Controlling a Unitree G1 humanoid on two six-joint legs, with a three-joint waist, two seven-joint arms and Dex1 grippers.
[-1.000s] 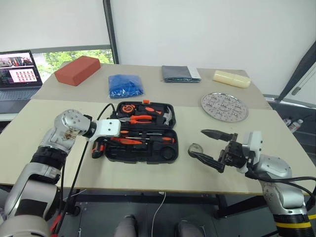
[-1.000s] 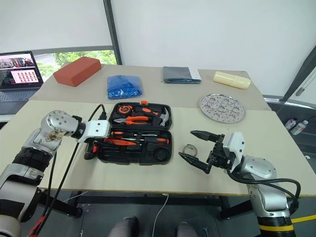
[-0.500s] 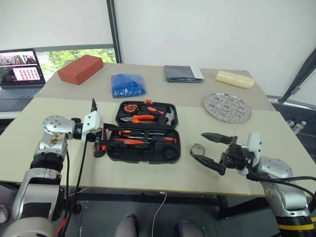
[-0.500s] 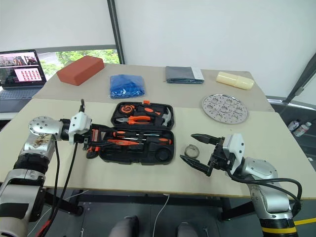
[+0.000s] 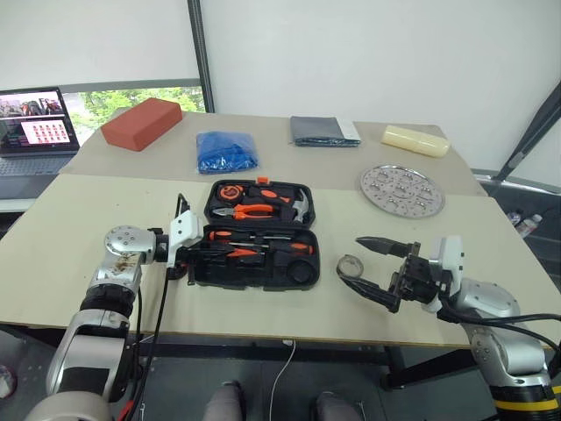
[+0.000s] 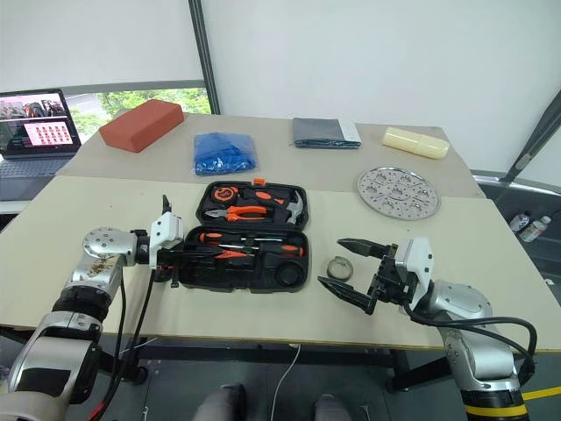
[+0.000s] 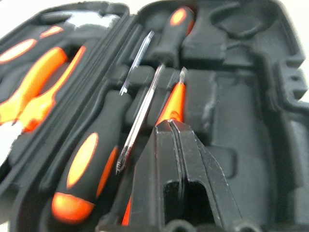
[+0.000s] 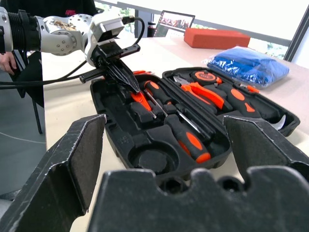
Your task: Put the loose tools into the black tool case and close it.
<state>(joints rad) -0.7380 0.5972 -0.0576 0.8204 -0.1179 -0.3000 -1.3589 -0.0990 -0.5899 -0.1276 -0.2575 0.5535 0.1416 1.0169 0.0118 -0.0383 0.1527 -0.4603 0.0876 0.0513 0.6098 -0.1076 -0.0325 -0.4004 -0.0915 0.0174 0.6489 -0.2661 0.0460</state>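
Left tool (image 6: pixel 188 254): fingers pinched tight together, empty, tips poked in over the left end of the case's near half, right above an orange screwdriver.
Black tool case (image 5: pixel 302 274): lying wide open in the middle of the near table, lid flat behind it.
Screwdrivers (image 8: pixel 189 139): there they are, seated in the near half's recesses, black-and-orange handles, shafts side by side.
Pliers (image 5: pixel 250 210): orange-handled, sitting in the lid half beside the hammer (image 5: pixel 298 209) and the round tape measure (image 5: pixel 228 191).
Round recess (image 8: pixel 150 159): at the right end of the near half, nothing in it.
Grey tape roll (image 5: pixel 348 265): still out on the table, just right of the case, close to the right tool.
Right tool (image 5: pixel 372 266): fingers spread wide, gripping nothing, hovering level and pointing left towards the roll.
Far table: red brick (image 5: pixel 140 124), blue bag (image 5: pixel 226 150), folded grey cloth (image 5: pixel 323 131), perforated metal disc (image 5: pixel 401 189).
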